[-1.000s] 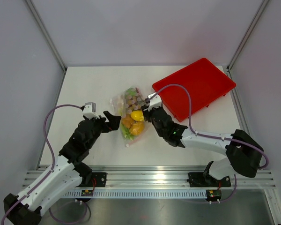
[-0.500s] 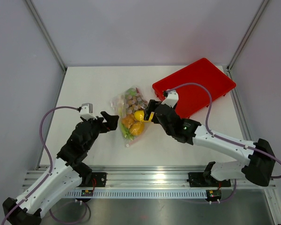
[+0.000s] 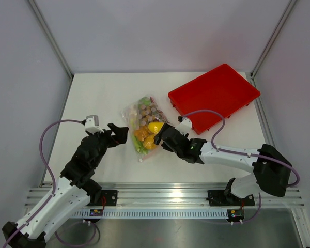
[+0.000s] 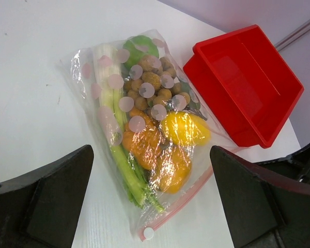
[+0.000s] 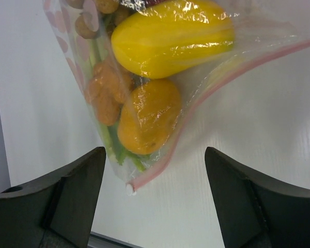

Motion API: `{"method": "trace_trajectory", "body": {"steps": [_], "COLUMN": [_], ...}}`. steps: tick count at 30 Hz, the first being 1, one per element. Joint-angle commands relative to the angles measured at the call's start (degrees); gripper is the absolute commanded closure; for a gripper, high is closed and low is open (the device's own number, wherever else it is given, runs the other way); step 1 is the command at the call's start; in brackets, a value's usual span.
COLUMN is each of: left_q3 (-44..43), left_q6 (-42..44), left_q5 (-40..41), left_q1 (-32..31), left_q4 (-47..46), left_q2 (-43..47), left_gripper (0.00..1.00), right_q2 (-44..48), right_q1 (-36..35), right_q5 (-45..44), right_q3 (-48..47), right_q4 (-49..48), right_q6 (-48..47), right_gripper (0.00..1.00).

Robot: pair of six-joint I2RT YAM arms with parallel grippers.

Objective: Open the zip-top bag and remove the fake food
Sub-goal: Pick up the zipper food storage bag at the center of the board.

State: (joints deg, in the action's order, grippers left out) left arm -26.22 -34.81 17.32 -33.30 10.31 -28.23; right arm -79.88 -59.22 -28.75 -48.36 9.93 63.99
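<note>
Where the bag (image 3: 143,127) lies flat at the middle of the table (image 3: 93,93), its pink zip strip (image 4: 182,202) is turned to the near right and all the food is seen inside. One yellow piece (image 4: 184,128), two orange pieces (image 4: 144,142), one celery stalk (image 4: 125,164) and one green fruit (image 4: 140,45) are counted; the tan balls (image 4: 156,83) are too clustered to be counted. One red tray (image 3: 215,96) is set just beyond, to the right, apart from the bag. The left gripper (image 3: 120,133) is held high at the bag's left edge, fingers spread wide. The right gripper (image 3: 159,140) is reached in from the right over the strip's near corner, likewise spread; contact cannot be told.
</note>
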Motion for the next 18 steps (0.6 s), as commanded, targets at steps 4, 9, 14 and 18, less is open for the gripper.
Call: {"method": "trace_trajectory", "body": {"steps": [4,9,14,18], "left_q3": [-0.5,-0.6,-0.6,-0.4], "left_q6": [-0.7,-0.5,-0.5,-0.4], "left_q5": [2.7,2.5,2.5,2.5], "left_q1": [-0.3,-0.3,-0.3,-0.3], "left_q4": [-1.5,-1.4,-1.3,-1.4], "left_q2": [0.7,1.0,1.2,1.2], "left_gripper": [0.01,0.01,0.01,0.01], "right_q2": [-5.1,-7.1,-9.2,-11.0], "right_q1": [-0.4,-0.4,-0.4,-0.5], "right_q5": [-0.6,-3.2,-5.6,-7.1], "right_q3": [-0.9,-0.4,0.1,0.0], "right_q4": [-5.9,-7.6,-9.0,-9.2], "right_q6": [6.8,7.9,9.3,10.6], "right_gripper": [0.17,0.20,0.27,0.31]}}
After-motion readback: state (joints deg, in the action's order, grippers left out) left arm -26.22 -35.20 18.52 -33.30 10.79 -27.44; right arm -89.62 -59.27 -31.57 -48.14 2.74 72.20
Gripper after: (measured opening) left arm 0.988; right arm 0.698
